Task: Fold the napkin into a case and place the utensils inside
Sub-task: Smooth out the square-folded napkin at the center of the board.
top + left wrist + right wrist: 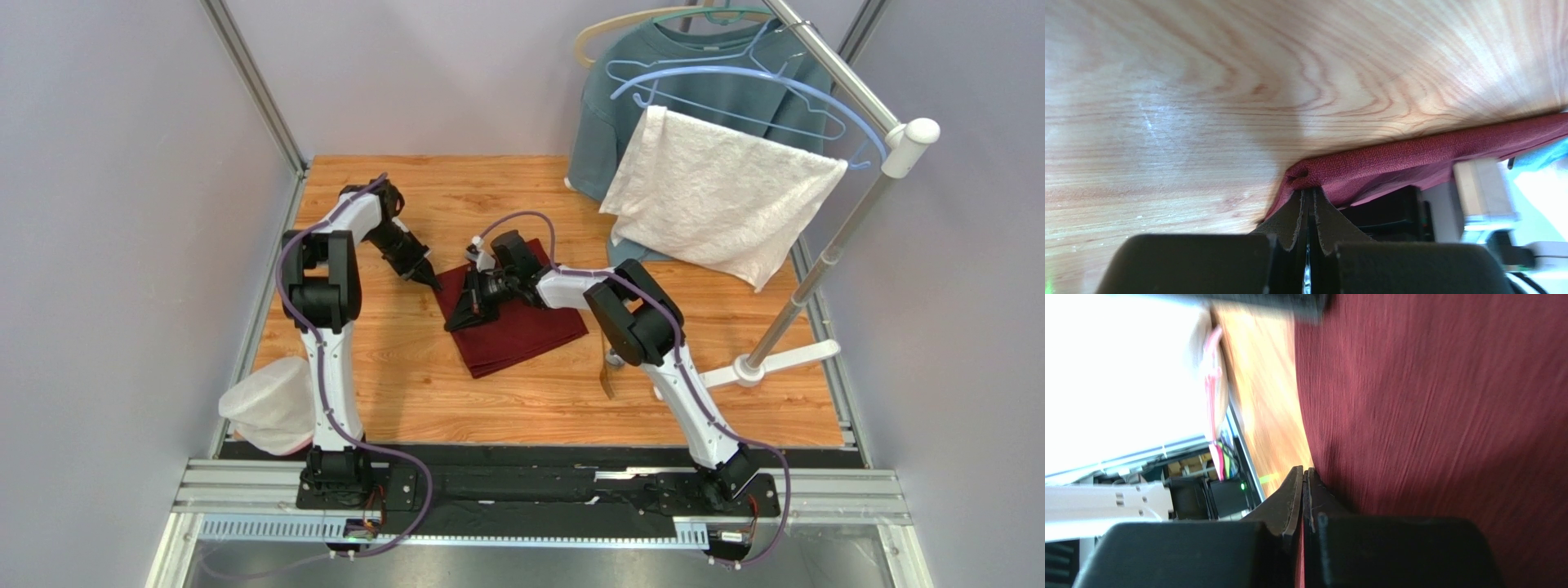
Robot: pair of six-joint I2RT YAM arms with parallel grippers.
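The maroon napkin [530, 326] lies folded on the wooden table, its left part lifted. My left gripper [432, 279] is shut on the napkin's far left corner, where the cloth [1413, 160] bunches at the closed tips [1309, 191]. My right gripper [456, 322] is shut on the near left edge. In the right wrist view, red cloth [1444, 416] shows between its closed jaws [1304, 473]. A slim golden-brown utensil [607, 375] lies on the table just right of the napkin, partly under the right arm. The spoon is partly in view.
A clothes rack [846, 233] stands at the back right with a white textured towel [718, 196] and a grey-blue sweatshirt [613, 110] on hangers. A white bag-like bundle [270, 407] sits at the table's near left edge.
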